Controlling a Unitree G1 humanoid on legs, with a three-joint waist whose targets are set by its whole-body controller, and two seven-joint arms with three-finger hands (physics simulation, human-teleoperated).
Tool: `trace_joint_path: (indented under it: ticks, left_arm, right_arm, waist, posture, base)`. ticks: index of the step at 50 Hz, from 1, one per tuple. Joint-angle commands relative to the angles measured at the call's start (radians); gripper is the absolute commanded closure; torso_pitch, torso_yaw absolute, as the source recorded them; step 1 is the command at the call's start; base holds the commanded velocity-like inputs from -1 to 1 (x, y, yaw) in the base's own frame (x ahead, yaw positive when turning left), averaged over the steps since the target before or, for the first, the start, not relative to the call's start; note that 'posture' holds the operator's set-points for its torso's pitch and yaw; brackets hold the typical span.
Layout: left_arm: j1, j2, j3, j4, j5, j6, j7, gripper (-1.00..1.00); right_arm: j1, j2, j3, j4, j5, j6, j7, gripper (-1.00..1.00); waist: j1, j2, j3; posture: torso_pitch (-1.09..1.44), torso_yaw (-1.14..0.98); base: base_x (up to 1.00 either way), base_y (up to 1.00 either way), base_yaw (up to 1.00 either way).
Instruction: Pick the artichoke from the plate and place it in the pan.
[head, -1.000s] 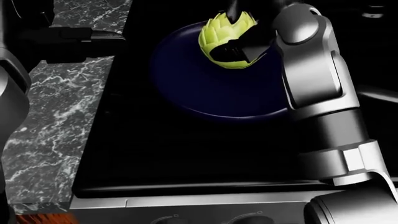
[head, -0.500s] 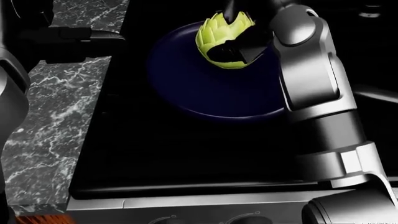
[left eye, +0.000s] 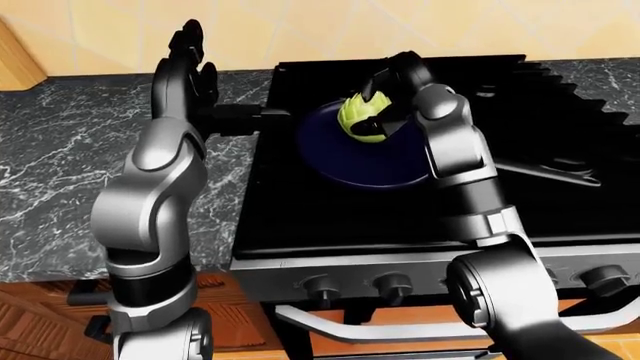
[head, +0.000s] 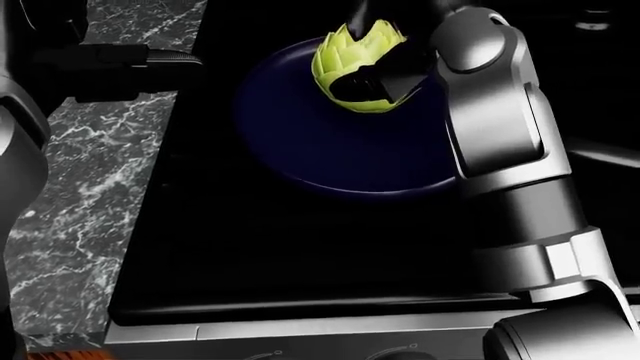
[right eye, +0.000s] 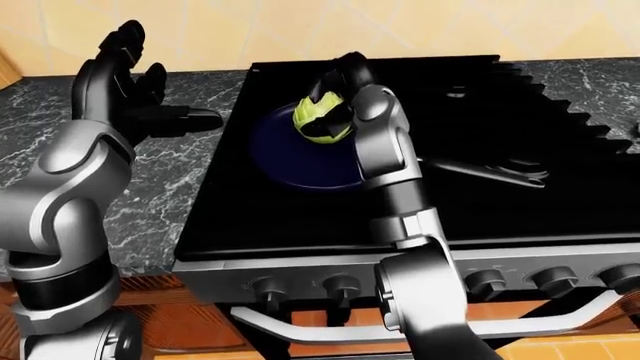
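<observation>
A yellow-green artichoke (left eye: 358, 120) hangs over the top edge of a dark blue pan (left eye: 360, 163) on the black stove. My right hand (left eye: 382, 101) is shut on it, with dark fingers curled over its top and side; in the head view the fingers (head: 385, 79) hide part of the artichoke (head: 345, 52). My left hand (right eye: 160, 82) is raised open above the counter, left of the stove, holding nothing. A handle-like bar (left eye: 545, 171) lies to the right; I cannot tell whether it is part of the pan.
The black stove top (left eye: 330, 217) fills the middle, with knobs (left eye: 395, 285) and an oven handle (left eye: 400, 330) along its lower edge. A grey marble counter (left eye: 60, 172) runs to the left, and a tan wall (left eye: 300, 30) stands behind it.
In the head view the artichoke and my right hand have hardly moved over the pan. The left arm stays where it was.
</observation>
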Motion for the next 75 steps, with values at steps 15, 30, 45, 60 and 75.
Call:
trace_joint_path:
  ticks: [15,30,45,60,75]
  left_arm:
    - [-0.035,0.012,0.011,-0.034,0.0,-0.023,0.001,-1.0]
    - [-0.036,0.012,0.01,-0.03,0.0,-0.026,0.002,-1.0]
    - [-0.034,0.009,0.005,-0.04,0.004,-0.044,-0.002,-1.0]
    - [-0.06,0.018,0.025,-0.054,-0.029,-0.087,0.04,-1.0]
    - [-0.109,0.041,0.031,-0.136,-0.083,-0.13,0.124,-1.0]
  right_arm:
    - [-0.029,-0.002,-0.007,-0.056,0.008,-0.022,-0.013,-0.03]
    - [-0.01,0.0,-0.004,-0.117,-0.001,0.01,0.0,-1.0]
    - [-0.017,-0.025,-0.014,-0.383,-0.033,0.189,0.046,-1.0]
    - [0.052,-0.023,-0.013,-0.778,-0.071,0.424,0.073,-1.0]
    - [0.083,-0.039,0.035,-1.06,-0.217,0.515,0.171,-1.0]
  waist:
    - [0.003,0.002,-0.03]
    - [0.004,0.002,-0.031]
    - [0.007,0.0,-0.026]
    - [0.008,-0.003,-0.021]
    - [0.004,0.0,-0.012]
  posture:
    - [0.0,0.0]
    - [0.0,0.0]
    - [0.0,0.0]
    - [0.0,0.0]
    - [0.0,0.0]
  base:
    - [0.0,0.0,0.0]
    - [0.0,0.0,0.0]
    - [0.0,0.0,0.0]
    - [0.0,0.0,0.0]
    - [0.0,0.0,0.0]
